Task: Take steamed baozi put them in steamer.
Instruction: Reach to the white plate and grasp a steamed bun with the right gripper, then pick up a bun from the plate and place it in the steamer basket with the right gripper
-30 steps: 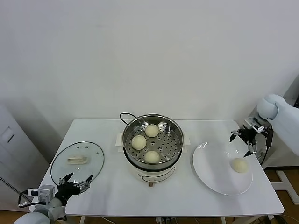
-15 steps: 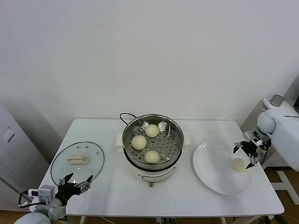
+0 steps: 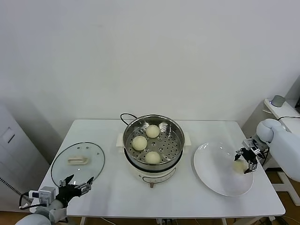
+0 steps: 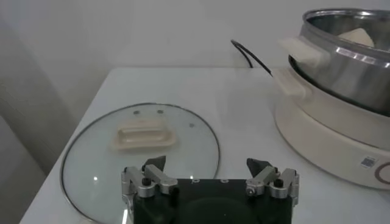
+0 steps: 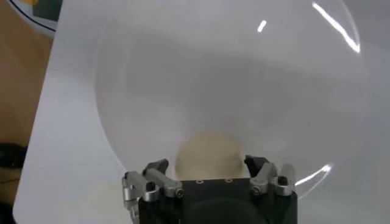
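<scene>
The steamer stands at the table's middle with three steamed baozi on its perforated tray. One more baozi lies on the white plate at the right. My right gripper is down over that baozi. In the right wrist view the baozi sits between the spread fingers of the right gripper, with a small gap still showing at one side. My left gripper waits open near the table's front left, and in its own wrist view the left gripper holds nothing.
A round glass lid with a cream handle lies flat at the left, just ahead of the left gripper; the lid shows at the lower left of the left wrist view. A black cord loops behind the steamer. The table's right edge lies beside the plate.
My right gripper has come down from above the plate's far rim onto the baozi and now straddles it. The left arm has not moved.
</scene>
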Controlling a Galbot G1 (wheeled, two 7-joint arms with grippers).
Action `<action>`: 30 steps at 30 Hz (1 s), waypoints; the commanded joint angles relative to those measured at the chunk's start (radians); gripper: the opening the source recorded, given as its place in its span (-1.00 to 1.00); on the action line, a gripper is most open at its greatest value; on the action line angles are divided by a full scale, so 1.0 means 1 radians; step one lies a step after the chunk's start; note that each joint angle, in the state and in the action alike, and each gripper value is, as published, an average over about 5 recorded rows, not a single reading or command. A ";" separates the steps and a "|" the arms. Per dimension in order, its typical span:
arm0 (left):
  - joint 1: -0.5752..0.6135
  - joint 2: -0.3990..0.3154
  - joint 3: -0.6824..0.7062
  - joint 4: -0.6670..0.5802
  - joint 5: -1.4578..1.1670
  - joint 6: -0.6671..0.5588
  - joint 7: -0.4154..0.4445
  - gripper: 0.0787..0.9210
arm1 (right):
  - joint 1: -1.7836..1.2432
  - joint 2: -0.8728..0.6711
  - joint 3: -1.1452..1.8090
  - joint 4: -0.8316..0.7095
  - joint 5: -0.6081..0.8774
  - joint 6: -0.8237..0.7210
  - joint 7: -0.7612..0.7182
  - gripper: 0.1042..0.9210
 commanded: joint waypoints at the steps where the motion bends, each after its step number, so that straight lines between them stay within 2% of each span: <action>1: 0.000 -0.001 0.002 -0.004 0.000 0.003 -0.001 0.77 | -0.036 0.005 0.074 -0.013 -0.024 -0.010 0.012 0.10; 4: 0.000 -0.001 0.002 -0.005 0.001 0.005 -0.003 0.77 | -0.029 -0.006 0.060 -0.001 0.021 -0.022 0.003 -0.14; 8: 0.000 -0.002 0.003 -0.006 0.003 0.007 -0.005 0.77 | 0.037 -0.051 -0.029 0.049 0.112 -0.051 -0.019 -0.27; 16: 0.001 -0.006 0.000 -0.011 0.005 0.007 -0.006 0.77 | 0.461 -0.159 -0.528 0.211 0.481 -0.196 -0.074 -0.28; 24: 0.003 -0.016 0.002 -0.015 0.015 0.006 -0.007 0.77 | 0.803 -0.095 -0.894 0.343 0.789 -0.365 -0.063 -0.26; 30: 0.006 -0.009 -0.001 -0.018 0.017 0.003 -0.007 0.77 | 0.979 -0.027 -1.054 0.448 0.948 -0.481 -0.041 -0.23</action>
